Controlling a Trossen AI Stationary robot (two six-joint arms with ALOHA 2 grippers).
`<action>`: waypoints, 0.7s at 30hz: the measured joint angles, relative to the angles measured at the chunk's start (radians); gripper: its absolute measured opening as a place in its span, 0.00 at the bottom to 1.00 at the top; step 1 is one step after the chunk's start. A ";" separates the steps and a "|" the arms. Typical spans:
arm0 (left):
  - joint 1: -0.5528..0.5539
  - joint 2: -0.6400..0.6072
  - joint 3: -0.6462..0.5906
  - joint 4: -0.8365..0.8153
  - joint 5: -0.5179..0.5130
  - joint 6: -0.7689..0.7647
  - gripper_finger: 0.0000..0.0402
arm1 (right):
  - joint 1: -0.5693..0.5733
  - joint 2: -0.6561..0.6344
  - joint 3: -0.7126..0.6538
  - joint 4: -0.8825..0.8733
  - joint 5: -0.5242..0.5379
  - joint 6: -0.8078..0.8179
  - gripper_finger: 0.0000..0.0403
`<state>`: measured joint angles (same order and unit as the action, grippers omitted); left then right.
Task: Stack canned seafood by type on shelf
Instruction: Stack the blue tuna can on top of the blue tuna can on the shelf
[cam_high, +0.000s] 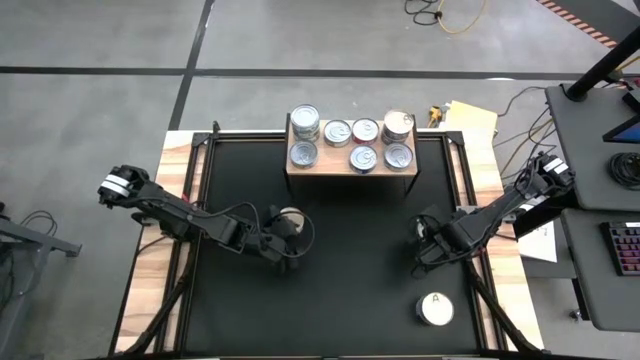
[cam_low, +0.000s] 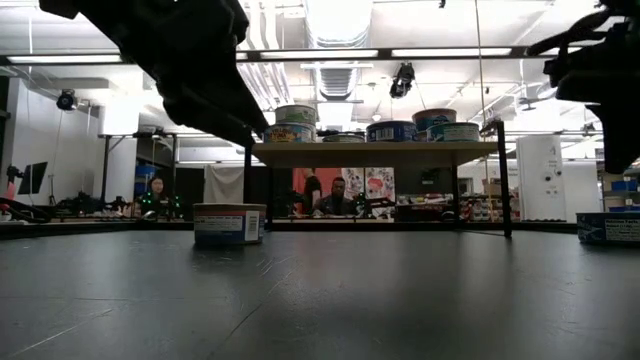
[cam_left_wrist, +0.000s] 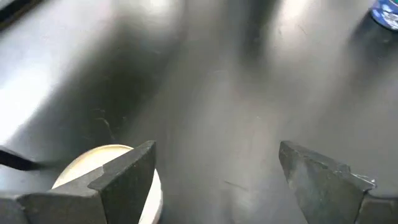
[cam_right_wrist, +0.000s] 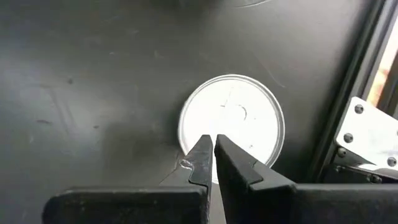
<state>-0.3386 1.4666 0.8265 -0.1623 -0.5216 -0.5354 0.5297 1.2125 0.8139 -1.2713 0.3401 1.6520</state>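
Several canned seafood tins stand on the light wooden shelf at the table's far side, some of them stacked; in the low view they line the shelf board. A pale-topped tin stands on the black tabletop, and my left gripper hovers open above it. In the left wrist view, that tin shows behind one finger of my left gripper. My right gripper is shut, raised over the table. The white-topped tin marked "A" stands nearer the near edge, and my right gripper points at this tin.
Black tabletop with wooden side strips and dark frame rails. In the low view, the left tin and the right tin stand on the table, with open room between them. People sit in the room beyond the table.
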 joint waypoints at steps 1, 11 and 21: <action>0.000 0.000 0.000 0.000 -0.016 0.000 0.81 | 0.000 0.000 -0.007 0.001 0.002 0.010 0.03; 0.000 0.000 0.000 0.017 -0.177 0.006 0.81 | 0.000 0.070 -0.047 0.041 0.001 0.053 0.03; 0.000 0.000 0.000 0.023 -0.177 0.007 0.81 | 0.000 0.202 -0.048 0.100 0.000 0.062 0.03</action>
<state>-0.3386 1.4666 0.8265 -0.1394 -0.6987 -0.5282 0.5297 1.4141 0.7658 -1.1709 0.3397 1.7138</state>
